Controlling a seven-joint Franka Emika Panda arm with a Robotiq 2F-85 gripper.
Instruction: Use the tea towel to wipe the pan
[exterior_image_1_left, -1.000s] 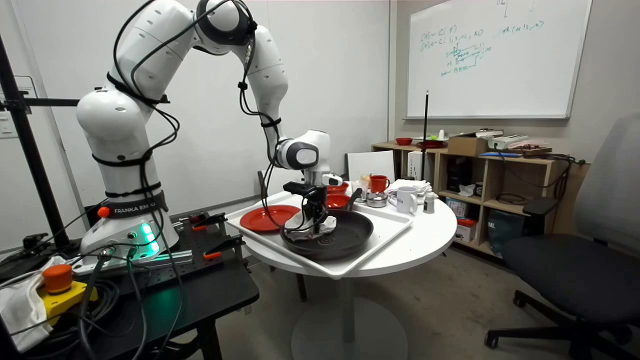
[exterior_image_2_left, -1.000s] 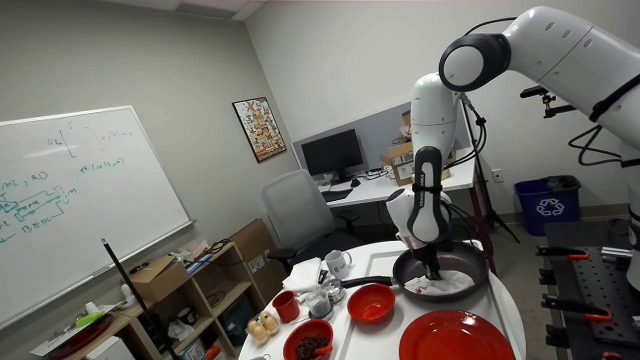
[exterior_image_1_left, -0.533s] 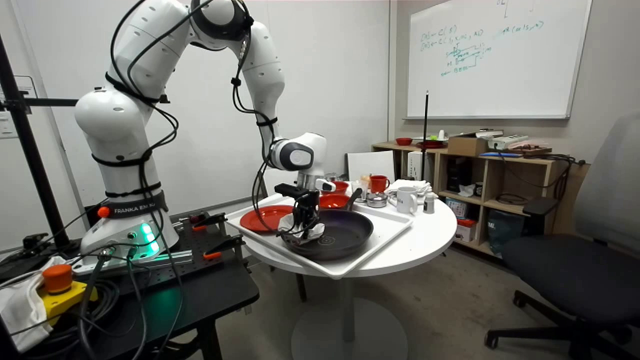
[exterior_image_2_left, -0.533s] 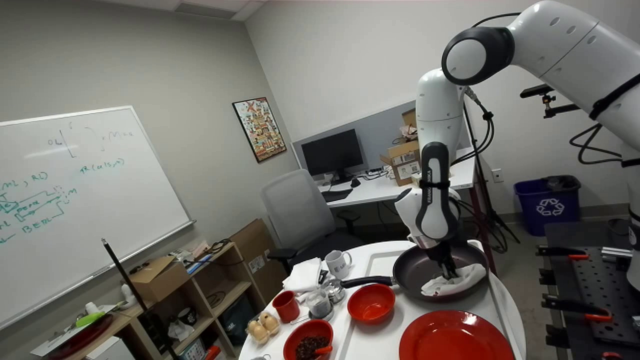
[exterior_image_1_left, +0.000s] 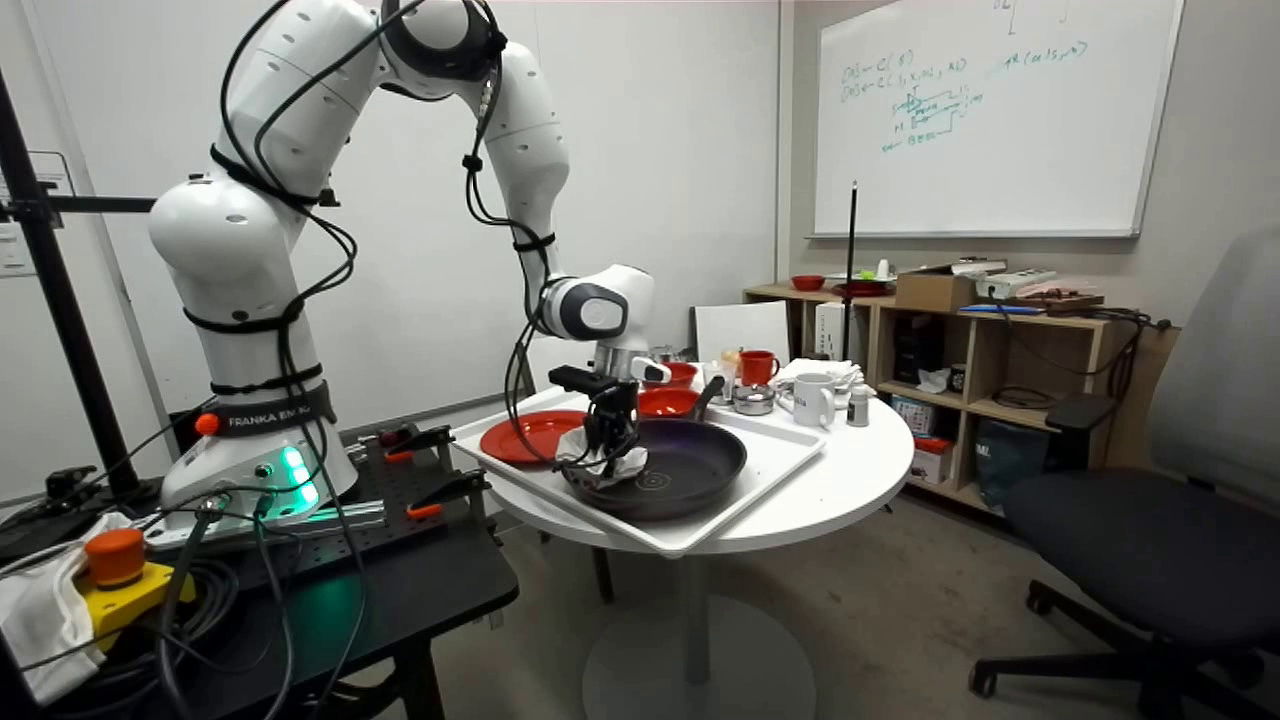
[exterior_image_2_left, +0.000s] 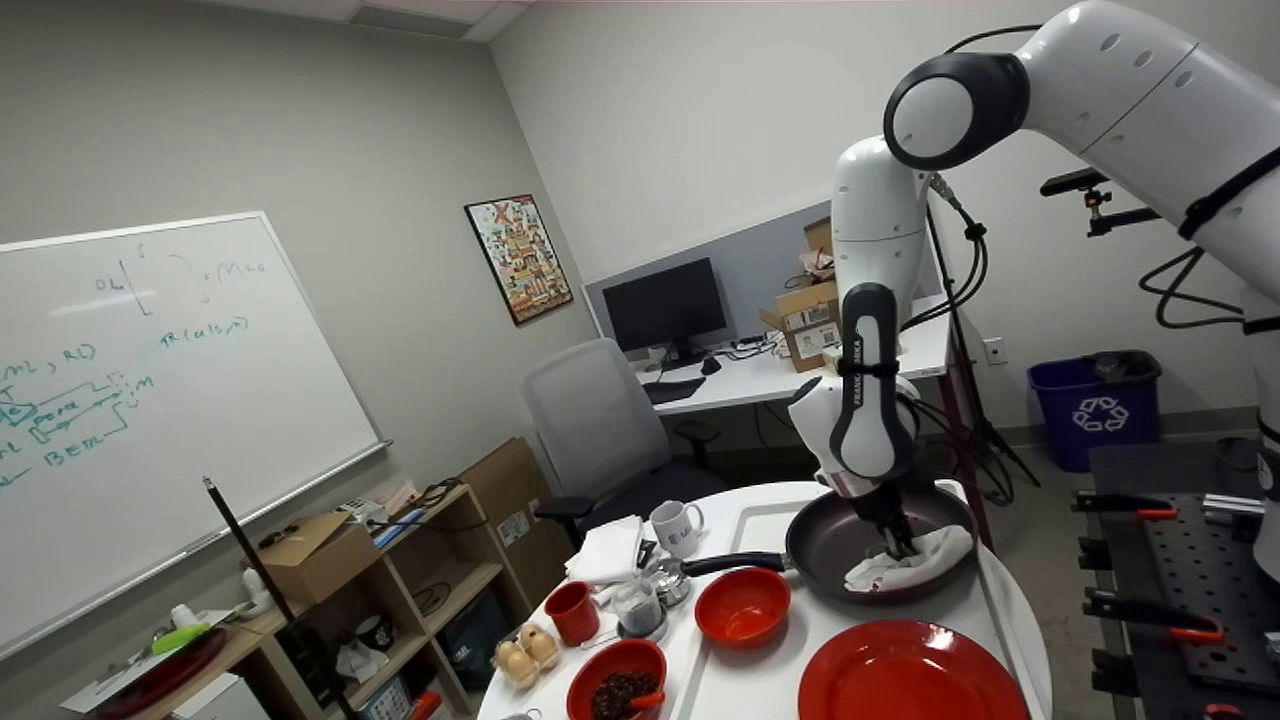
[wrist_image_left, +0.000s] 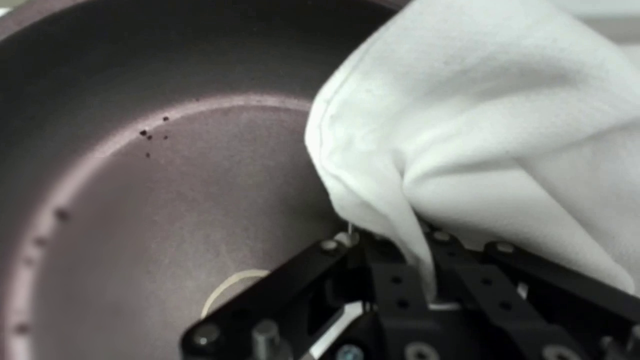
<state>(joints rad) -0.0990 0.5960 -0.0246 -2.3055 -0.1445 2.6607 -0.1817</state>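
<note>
In the wrist view, the black two-fingered gripper (wrist_image_left: 420, 250) is clamped on a crumpled white cloth tea towel (wrist_image_left: 465, 125) — a fold of it runs down between the fingers, and the rest spreads from about eleven to three o'clock, hiding part of the edge of a large round black frying pan (wrist_image_left: 200, 200). Small dark specks (wrist_image_left: 144, 133) sit along the border of the pan's flat floor, from nine to eleven o'clock of a pale ring mark (wrist_image_left: 235, 276).

In an exterior view, the pan's long black handle (exterior_image_2_left: 735, 562) points to nine o'clock, and the tea towel lies bunched inside the pan at four o'clock. A flat round red plate (exterior_image_2_left: 910, 680) is at six o'clock, just beside the pan on a white rectangular tray (exterior_image_2_left: 738, 688). A round glossy red bowl (exterior_image_2_left: 742, 607) stands at eight o'clock, near the handle. Farther out, a white ceramic mug (exterior_image_2_left: 678, 532) stands at nine o'clock; toward eight o'clock come a plain red mug (exterior_image_2_left: 573, 613), a clear carton of brown eggs (exterior_image_2_left: 525, 655) and a filled red bowl (exterior_image_2_left: 612, 656) — it holds dark loose pieces (exterior_image_2_left: 620, 692) and a red utensil (exterior_image_2_left: 648, 701).

The tray rests on a round white table (exterior_image_1_left: 868, 470) in both exterior views. In an exterior view, a white jointed robot arm (exterior_image_1_left: 535, 150) arches toward the pan from nine o'clock.
</note>
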